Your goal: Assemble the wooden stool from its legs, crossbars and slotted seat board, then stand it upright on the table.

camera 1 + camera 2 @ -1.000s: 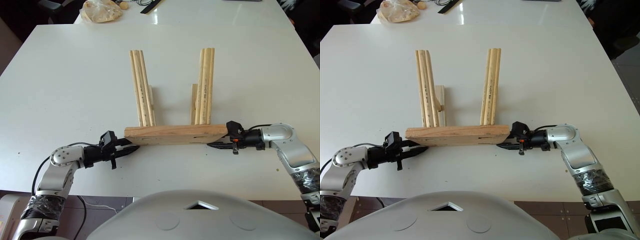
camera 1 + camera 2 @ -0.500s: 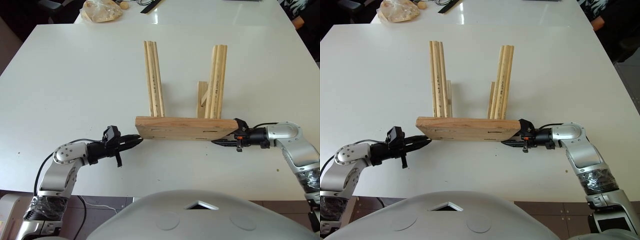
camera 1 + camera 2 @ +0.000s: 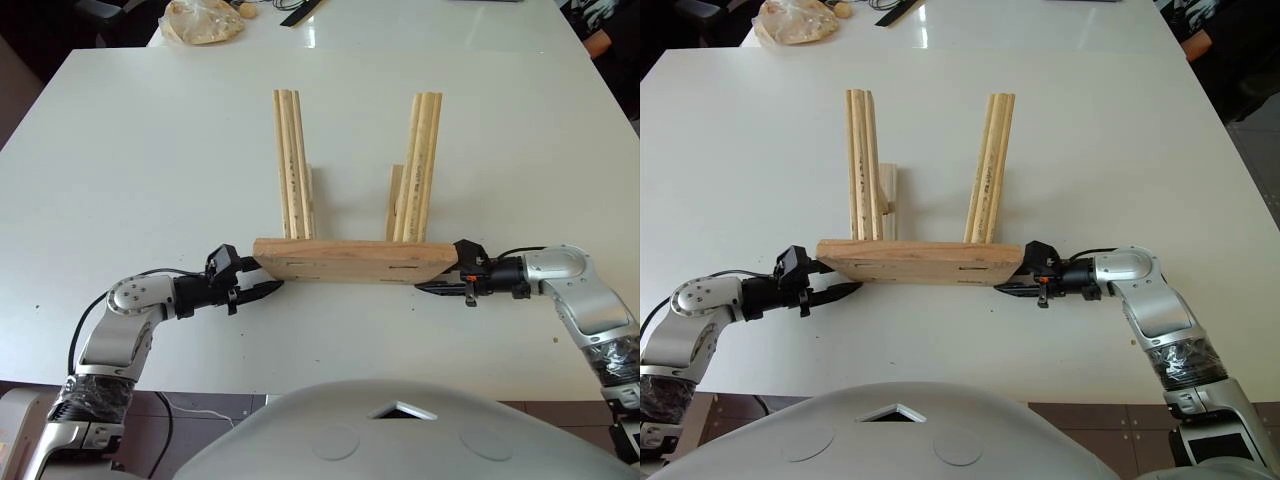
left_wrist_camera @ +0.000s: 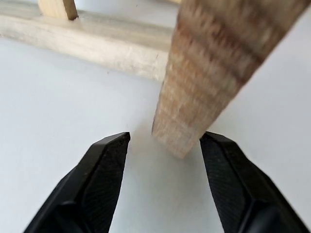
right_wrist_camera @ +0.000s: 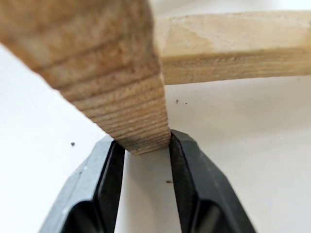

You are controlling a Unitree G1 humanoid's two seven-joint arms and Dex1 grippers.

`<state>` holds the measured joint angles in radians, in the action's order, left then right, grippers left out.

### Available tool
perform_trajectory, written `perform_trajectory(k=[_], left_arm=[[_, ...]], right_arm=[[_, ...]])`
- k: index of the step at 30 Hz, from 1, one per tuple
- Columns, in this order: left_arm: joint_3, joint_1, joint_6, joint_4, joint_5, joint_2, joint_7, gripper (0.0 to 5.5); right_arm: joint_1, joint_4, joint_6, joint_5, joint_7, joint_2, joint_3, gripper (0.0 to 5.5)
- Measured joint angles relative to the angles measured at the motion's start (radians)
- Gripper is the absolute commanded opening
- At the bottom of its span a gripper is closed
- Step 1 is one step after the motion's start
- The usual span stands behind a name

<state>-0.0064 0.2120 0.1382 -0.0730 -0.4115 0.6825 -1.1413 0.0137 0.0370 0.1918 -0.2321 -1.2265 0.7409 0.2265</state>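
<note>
The wooden stool lies on its side on the white table (image 3: pixel 130 150). Its slotted seat board (image 3: pixel 350 262) stands on edge facing me, and its two leg bundles (image 3: pixel 292 165) (image 3: pixel 418 165) point away, with short crossbars (image 3: pixel 395 200) beside them. My left gripper (image 3: pixel 262 284) is open at the board's left end; the board's corner (image 4: pixel 187 121) sits between its fingers (image 4: pixel 104 160), with a gap on one side. My right gripper (image 3: pixel 440 283) is shut on the board's right end (image 5: pixel 131 97), both fingers (image 5: pixel 109 170) pressing the wood.
A crumpled light bag (image 3: pixel 203 20) and a dark object (image 3: pixel 300 10) lie at the table's far left edge. Open tabletop spreads on both sides of the stool and behind it. The table's front edge runs just below both arms.
The stool swung to the right half a second ago and has come back left. My left gripper, then nearly shut at the board, now straddles its left end. The right gripper kept its hold.
</note>
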Motion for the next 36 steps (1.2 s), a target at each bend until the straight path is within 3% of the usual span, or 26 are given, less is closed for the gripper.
perform_trajectory(k=[9, 17, 30, 36], left_arm=[[-0.013, -0.007, 0.040, -0.009, -0.067, 0.026, -0.126, 2.03], [-0.027, 0.001, -0.050, 0.016, -0.025, 0.031, -0.137, 2.00], [-0.076, -0.001, -0.041, 0.030, 0.048, 0.027, -0.089, 3.84], [-0.074, -0.002, -0.064, 0.043, 0.047, 0.025, -0.090, 3.87]], right_arm=[[-0.033, -0.010, -0.007, 0.016, -0.029, 0.001, 0.024, 1.32], [-0.032, -0.013, -0.021, 0.016, -0.036, 0.001, 0.025, 1.32], [-0.048, -0.036, -0.047, 0.019, -0.047, 0.001, 0.043, 1.32], [-0.054, -0.047, -0.059, 0.020, -0.052, 0.001, 0.043, 1.32]])
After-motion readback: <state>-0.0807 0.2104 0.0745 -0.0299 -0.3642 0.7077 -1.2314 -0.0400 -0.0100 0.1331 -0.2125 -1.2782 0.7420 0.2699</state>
